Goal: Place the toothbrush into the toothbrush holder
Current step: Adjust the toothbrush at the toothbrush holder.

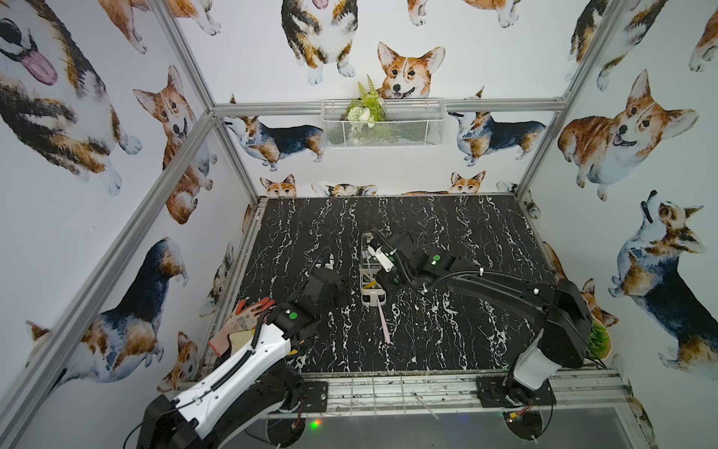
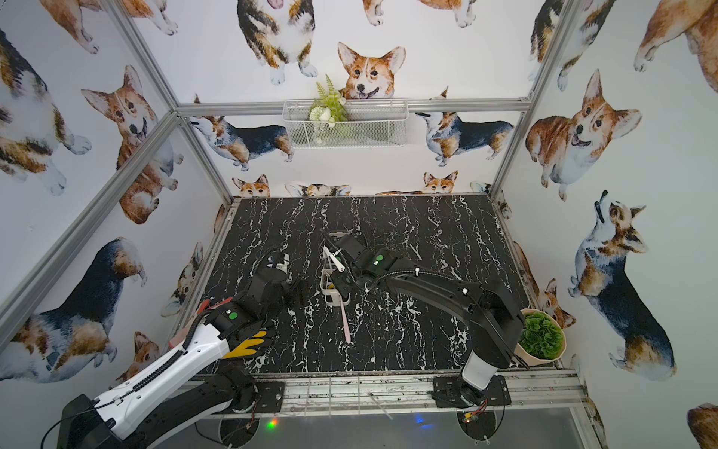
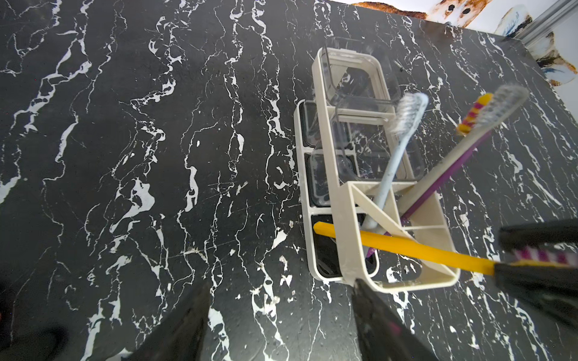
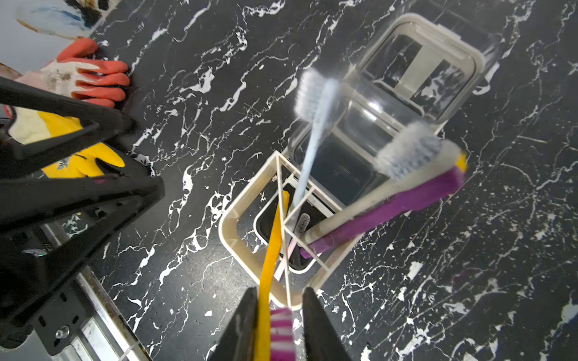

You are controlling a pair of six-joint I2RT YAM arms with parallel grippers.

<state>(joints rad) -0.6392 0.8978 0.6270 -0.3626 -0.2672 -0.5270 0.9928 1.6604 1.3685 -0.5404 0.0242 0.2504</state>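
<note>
Nearest: right fingers (image 4: pixel 240 331) narrowly parted, loose around yellow toothbrush (image 4: pixel 270 250) head; handle tip ahead of them inside toothbrush holder (image 4: pixel 228 228) end compartment; left fingers (image 3: pixel 384 325) wide, empty, holder just ahead.

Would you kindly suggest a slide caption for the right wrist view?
Right gripper, jaws parted, around a yellow toothbrush whose handle reaches into the toothbrush holder on the black marble table.

Toothbrushes (image 3: pixel 389 175) in toothbrush holder (image 3: pixel 347 212) on table (image 3: pixel 156 156)
</note>
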